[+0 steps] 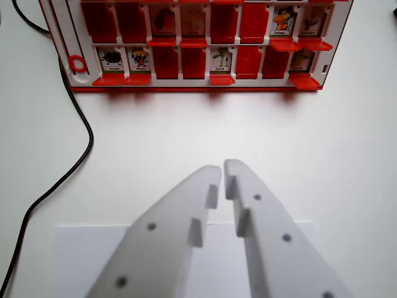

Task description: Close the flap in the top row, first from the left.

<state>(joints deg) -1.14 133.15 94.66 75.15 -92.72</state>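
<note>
Gripper (223, 166), jaws nearly together and empty, hovers over white table (186, 130) between black cable (74, 167) and red board (198, 43).

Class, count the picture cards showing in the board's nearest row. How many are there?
4: the left-end card, its neighbour, a middle card and the right-end card, which is dim. Farther rows run off the frame, so they are not counted.
</note>
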